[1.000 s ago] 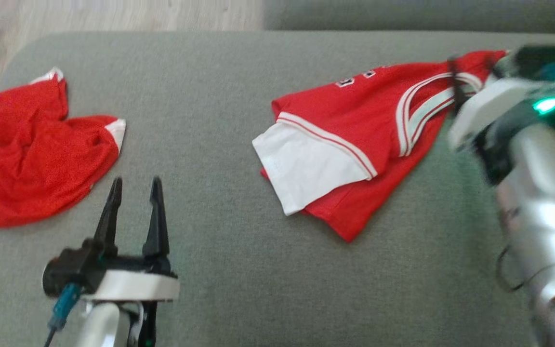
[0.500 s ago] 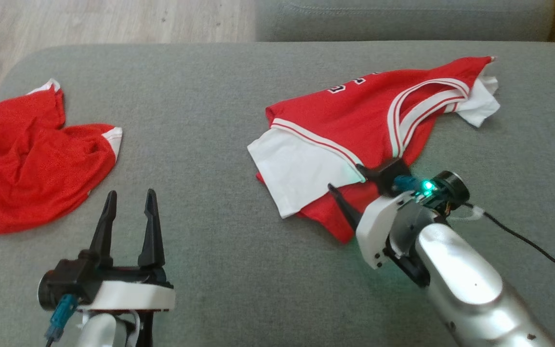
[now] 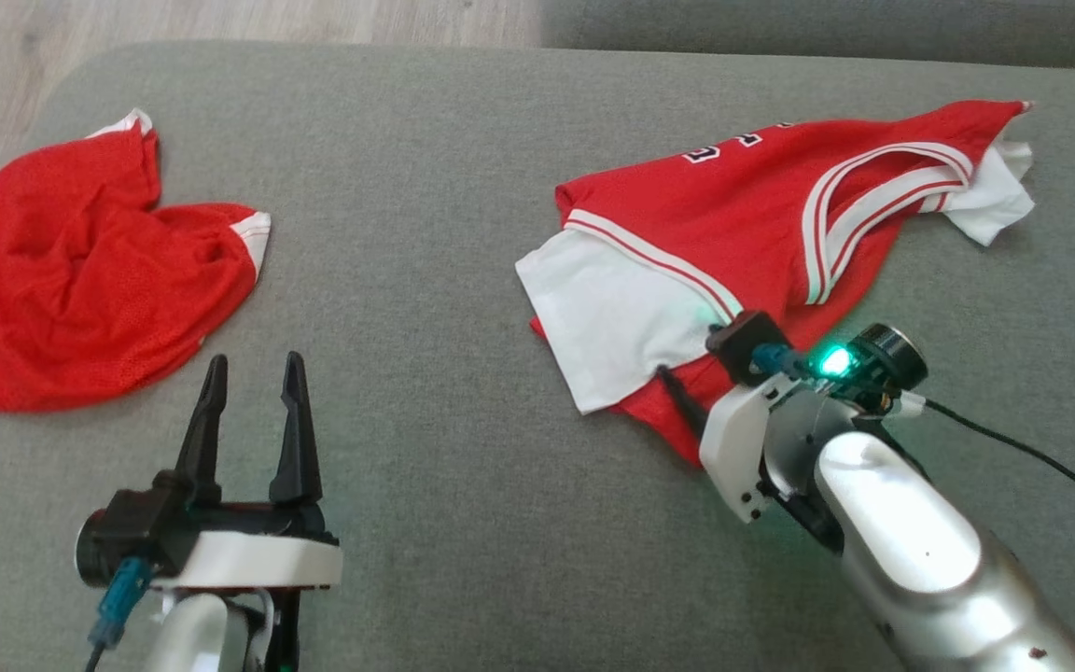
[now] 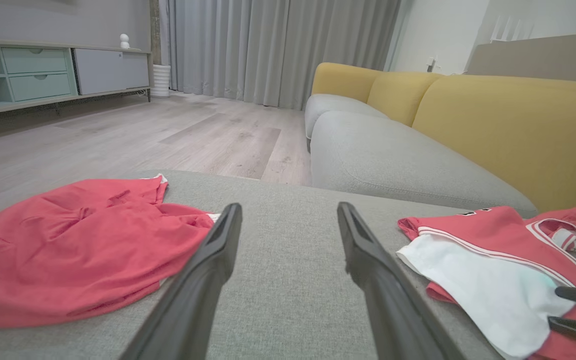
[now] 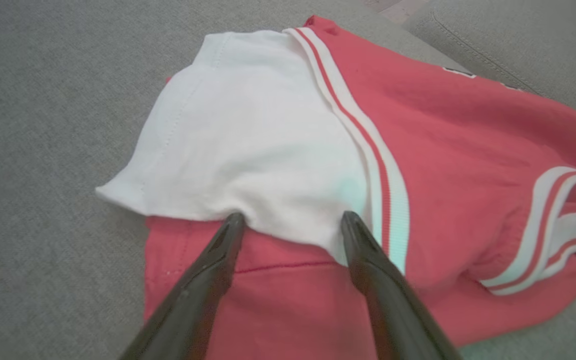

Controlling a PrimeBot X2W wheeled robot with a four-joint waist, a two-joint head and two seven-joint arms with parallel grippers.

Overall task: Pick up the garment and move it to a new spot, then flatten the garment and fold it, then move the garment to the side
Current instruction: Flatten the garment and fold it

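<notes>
A red jersey [image 3: 743,215] with white sleeves and striped trim lies partly folded on the right of the grey cushion [image 3: 444,233]. It also appears in the right wrist view [image 5: 443,150] and the left wrist view [image 4: 488,235]. My right gripper [image 3: 691,364] is open, low over the jersey's near edge. Its fingertips [image 5: 235,220] straddle the hem of the white sleeve [image 5: 248,145], with nothing gripped. My left gripper [image 3: 256,364] is open and empty above bare cushion, between the two garments; its fingers [image 4: 218,250] point toward the far edge.
A second crumpled red garment [image 3: 80,271] lies at the cushion's left. Wooden floor [image 4: 143,135] lies beyond the far edge. A grey and yellow sofa [image 4: 468,125] stands behind. A black cable [image 3: 1023,448] trails from my right wrist.
My right arm has swung from the jersey's far collar end down to its near edge by the white sleeve. The head camera shifted slightly. The left arm stayed still.
</notes>
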